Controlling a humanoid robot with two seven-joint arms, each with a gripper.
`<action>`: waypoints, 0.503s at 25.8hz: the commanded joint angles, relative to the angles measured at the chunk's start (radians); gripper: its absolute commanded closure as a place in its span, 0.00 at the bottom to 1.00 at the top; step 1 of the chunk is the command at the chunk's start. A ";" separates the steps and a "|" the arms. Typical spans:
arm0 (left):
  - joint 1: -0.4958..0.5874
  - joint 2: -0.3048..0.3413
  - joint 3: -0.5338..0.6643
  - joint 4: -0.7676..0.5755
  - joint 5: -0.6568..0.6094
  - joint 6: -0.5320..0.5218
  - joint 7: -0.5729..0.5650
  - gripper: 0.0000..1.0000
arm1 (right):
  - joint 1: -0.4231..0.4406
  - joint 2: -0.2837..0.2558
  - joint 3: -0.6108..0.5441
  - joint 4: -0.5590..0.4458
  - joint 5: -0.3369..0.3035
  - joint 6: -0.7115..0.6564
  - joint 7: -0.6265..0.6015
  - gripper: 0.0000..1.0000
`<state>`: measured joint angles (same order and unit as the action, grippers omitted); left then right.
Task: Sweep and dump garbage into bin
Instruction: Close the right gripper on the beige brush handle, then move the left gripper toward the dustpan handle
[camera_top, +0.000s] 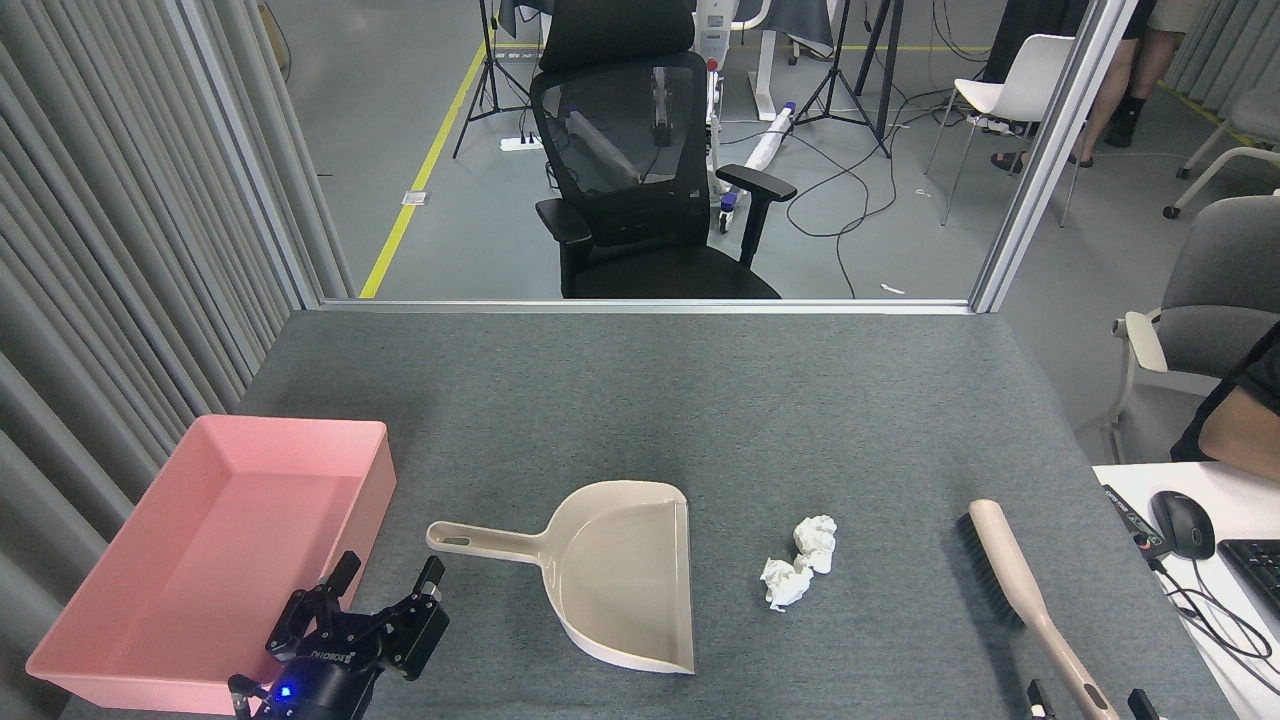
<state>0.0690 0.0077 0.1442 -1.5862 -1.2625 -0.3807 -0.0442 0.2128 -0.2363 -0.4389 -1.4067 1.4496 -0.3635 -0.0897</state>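
head view: nothing grasped yet. my left gripper (385, 578) is spread just short of the dustpan (610, 570) handle; right gripper (1085, 693) straddles the brush (1020, 590) handle, can't tell its state. next: grip both, then sweep the garbage (800, 562).

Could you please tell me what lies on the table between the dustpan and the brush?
In the head view, the two tissue wads lie between the dustpan and the brush, touching each other.

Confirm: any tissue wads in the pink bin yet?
No. Both tissue wads lie on the table right of the dustpan; the pink bin holds nothing.
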 joint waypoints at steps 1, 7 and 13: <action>0.000 0.000 0.000 0.000 0.000 0.000 0.000 0.01 | -0.015 -0.012 0.000 0.026 0.000 0.003 0.001 0.02; -0.002 0.000 0.000 0.002 0.000 0.000 0.000 0.01 | -0.020 -0.014 0.000 0.029 0.000 0.005 -0.002 0.02; -0.002 -0.002 0.000 0.003 0.005 0.002 0.000 0.01 | -0.039 -0.020 0.002 0.045 0.000 0.003 -0.002 0.03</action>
<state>0.0676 0.0076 0.1442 -1.5845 -1.2624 -0.3807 -0.0443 0.1814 -0.2541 -0.4379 -1.3720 1.4496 -0.3588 -0.0923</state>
